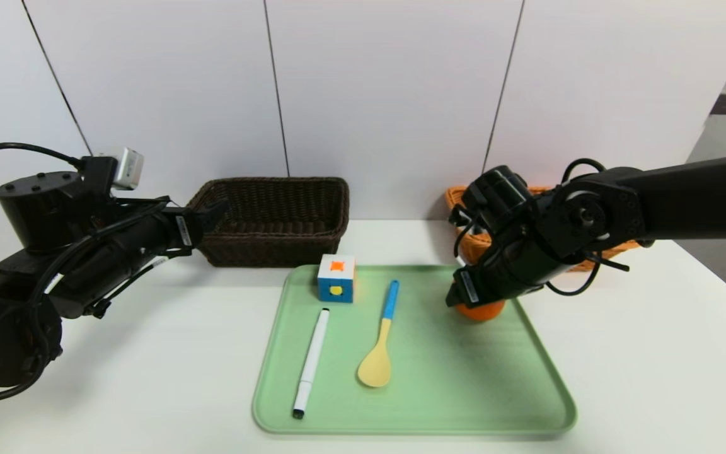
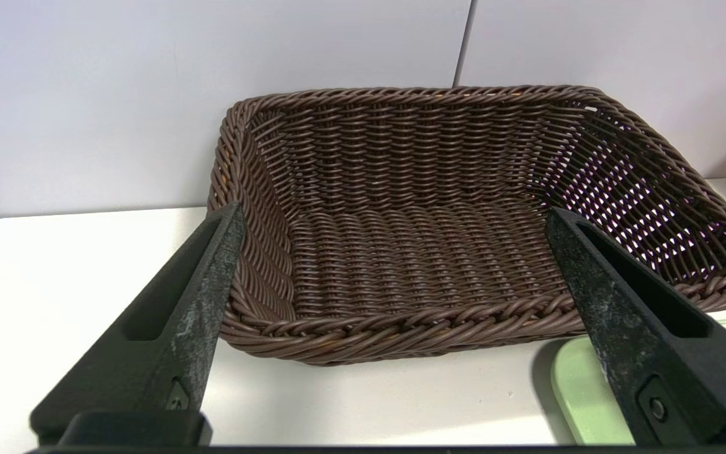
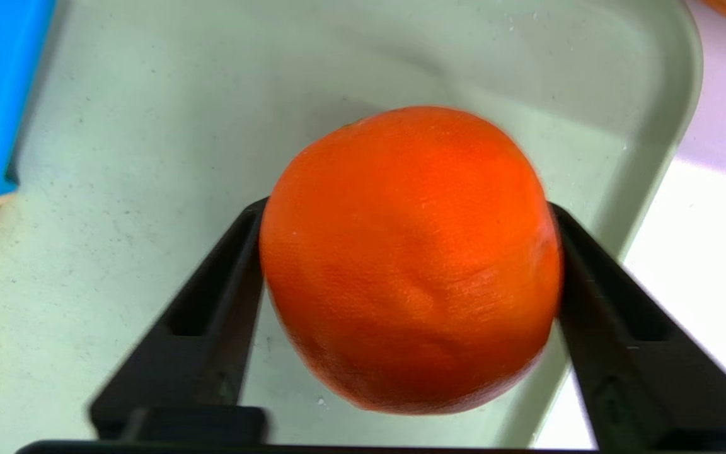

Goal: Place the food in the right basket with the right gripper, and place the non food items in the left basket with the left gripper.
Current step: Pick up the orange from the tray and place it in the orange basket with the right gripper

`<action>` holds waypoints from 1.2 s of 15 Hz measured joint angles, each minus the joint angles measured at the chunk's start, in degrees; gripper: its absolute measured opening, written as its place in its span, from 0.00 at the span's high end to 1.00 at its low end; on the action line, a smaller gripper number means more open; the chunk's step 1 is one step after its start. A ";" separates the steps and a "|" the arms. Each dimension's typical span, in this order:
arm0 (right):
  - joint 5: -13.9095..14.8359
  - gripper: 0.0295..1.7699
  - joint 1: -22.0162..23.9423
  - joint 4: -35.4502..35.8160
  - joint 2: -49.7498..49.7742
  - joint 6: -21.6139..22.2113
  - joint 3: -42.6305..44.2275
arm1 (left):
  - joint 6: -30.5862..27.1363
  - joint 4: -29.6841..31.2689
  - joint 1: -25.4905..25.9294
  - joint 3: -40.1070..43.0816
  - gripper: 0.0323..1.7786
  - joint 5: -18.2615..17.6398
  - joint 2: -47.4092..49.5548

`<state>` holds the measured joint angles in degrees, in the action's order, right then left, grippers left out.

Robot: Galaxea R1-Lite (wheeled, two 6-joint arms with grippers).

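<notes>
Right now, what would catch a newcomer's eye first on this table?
First, the round orange fruit at the right edge of the pale green plastic tray, squeezed between the fingers of the black right hand. Beside it on the tray lie a yellow spoon with a blue handle, a white marker and a multicoloured cube.

The left arm sits at the left of the head view, held level, its left pincer [image 1: 215, 211] spread wide and holding nothing. The right arm reaches in from the right of the frame, angled steeply downward; the right pincer [image 3: 410, 265] has both fingers [image 3: 596, 302] pressed against something round.
</notes>
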<state>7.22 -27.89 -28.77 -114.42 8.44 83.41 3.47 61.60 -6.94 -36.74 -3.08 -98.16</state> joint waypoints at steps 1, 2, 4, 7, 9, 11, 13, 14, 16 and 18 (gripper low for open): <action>-0.11 0.32 0.02 0.00 0.11 0.05 -0.09 | 0.00 0.00 0.00 0.00 0.05 -0.02 0.01; -0.15 0.34 0.04 0.00 0.23 0.18 -0.22 | -0.01 0.00 -0.02 -0.07 0.05 -0.05 0.04; -0.13 0.34 0.04 -0.06 0.72 0.10 -0.56 | -0.09 0.00 0.02 -0.24 0.05 -0.09 0.12; -0.09 0.35 -1.23 -0.17 3.78 -0.95 -0.74 | 0.11 0.09 0.02 -0.16 0.05 0.02 0.20; -0.06 0.35 -2.72 0.11 7.97 -2.44 -0.83 | 0.18 0.63 0.07 -0.13 0.05 0.00 0.28; -0.22 0.35 -3.80 0.60 13.48 -2.79 -0.39 | 0.13 1.02 0.07 -0.16 0.05 -0.07 0.48; -0.33 0.35 -2.56 2.36 18.40 -3.21 0.22 | 0.16 1.13 0.07 -0.16 0.05 -0.07 0.54; -0.41 0.35 0.04 4.11 19.77 -3.90 0.38 | 0.16 1.13 0.07 -0.11 0.05 -0.07 0.52; -1.13 0.35 6.81 8.98 20.69 -6.07 0.52 | 0.11 1.07 0.07 -0.09 0.05 -0.07 0.54; -3.19 0.35 12.37 13.09 19.32 -7.97 0.79 | -0.17 1.02 0.09 -0.07 0.05 -0.07 0.59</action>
<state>4.02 -15.52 -15.68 -95.10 0.46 84.20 3.30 62.62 -6.85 -36.82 -3.16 -97.57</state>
